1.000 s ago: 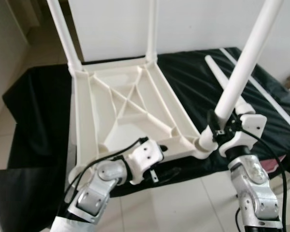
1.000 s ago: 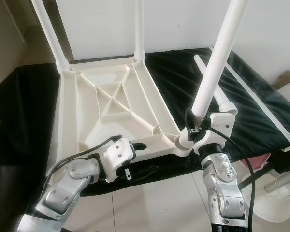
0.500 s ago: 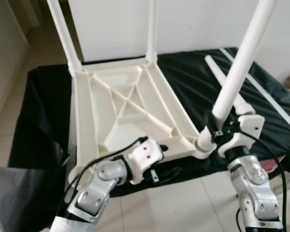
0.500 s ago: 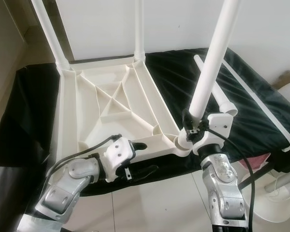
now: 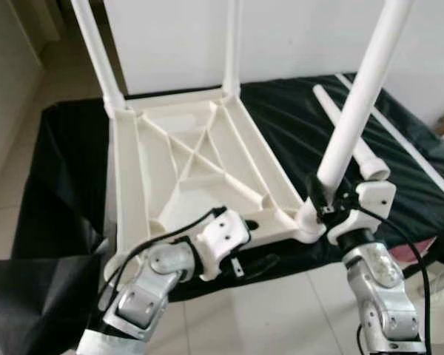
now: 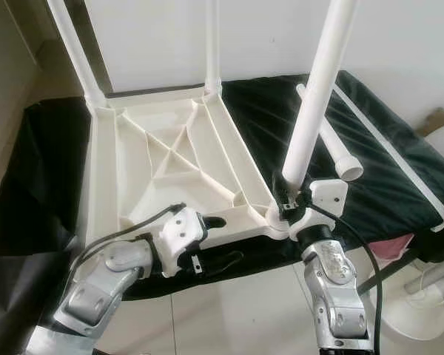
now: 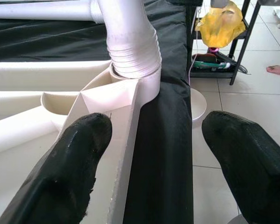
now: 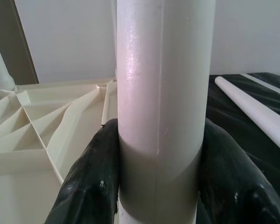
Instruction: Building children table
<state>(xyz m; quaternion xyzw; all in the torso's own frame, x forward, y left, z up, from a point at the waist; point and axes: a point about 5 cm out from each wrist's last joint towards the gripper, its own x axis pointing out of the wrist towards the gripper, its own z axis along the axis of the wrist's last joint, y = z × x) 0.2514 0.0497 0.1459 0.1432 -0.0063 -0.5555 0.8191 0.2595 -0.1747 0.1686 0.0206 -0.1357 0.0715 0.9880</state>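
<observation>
The upturned tabletop [image 5: 185, 170] lies mid-frame on a black-draped counter [image 5: 399, 148]. The right hand [image 5: 320, 209], lower right, is clenched round a leg [image 5: 355, 111] standing in the near corner socket [image 7: 130, 70]. To seat it well, I'd keep the leg plumb and push straight down. The left hand [image 6: 214, 240], lower centre, is released, its fingers [image 7: 70, 163] straddling the tabletop's rim. A spare leg [image 5: 348, 133] lies just behind.
</observation>
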